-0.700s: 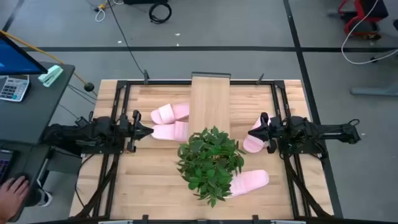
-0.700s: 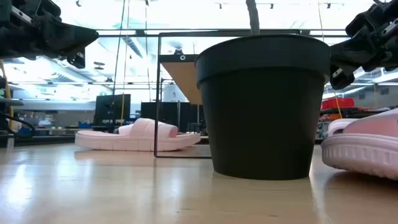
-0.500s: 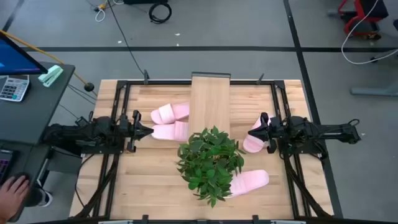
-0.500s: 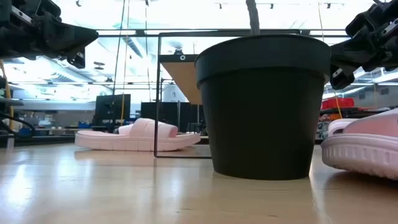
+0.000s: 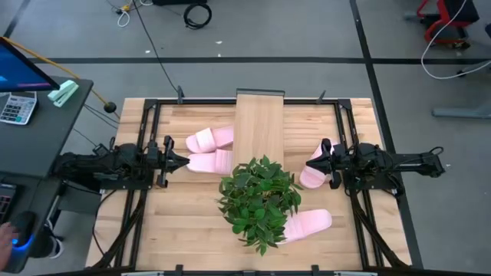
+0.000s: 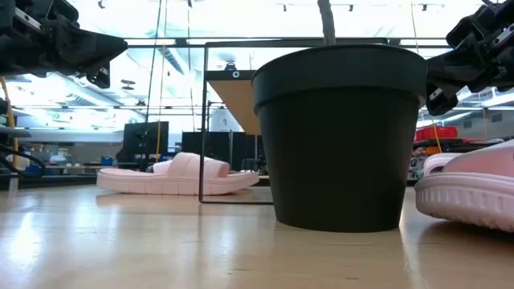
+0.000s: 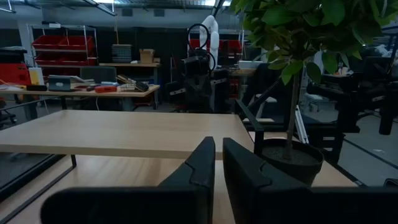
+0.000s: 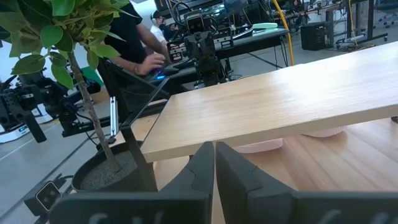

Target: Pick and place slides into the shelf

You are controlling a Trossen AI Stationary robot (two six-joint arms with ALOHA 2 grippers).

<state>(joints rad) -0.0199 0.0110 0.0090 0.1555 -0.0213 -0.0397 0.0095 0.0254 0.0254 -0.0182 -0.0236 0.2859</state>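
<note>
The shelf [image 5: 259, 123] is a raised light-wood plank at the table's middle, running toward the far edge. Two pale pink slides [image 5: 210, 139] [image 5: 212, 162] lie flat on the table on its left. A third slide [image 5: 311, 177] lies right of the shelf, and another slide [image 5: 308, 224] lies near the front by the plant. My left gripper [image 5: 186, 160] hovers shut above the table, just left of the two left slides. My right gripper [image 5: 314, 157] hovers shut over the third slide's far end. Both sets of fingers are closed in the wrist views [image 7: 217, 155] [image 8: 214, 155].
A potted plant [image 5: 259, 201] in a black pot [image 6: 341, 136] stands at the shelf's near end, between the arms. A black metal frame [image 5: 153, 115] borders the table. A desk with a calculator [image 5: 17, 107] stands off the left edge, where a person's hand [image 5: 9, 236] shows.
Both arms have kept still. The person's hand at the desk beyond the table's left edge has drawn back toward the picture's edge.
</note>
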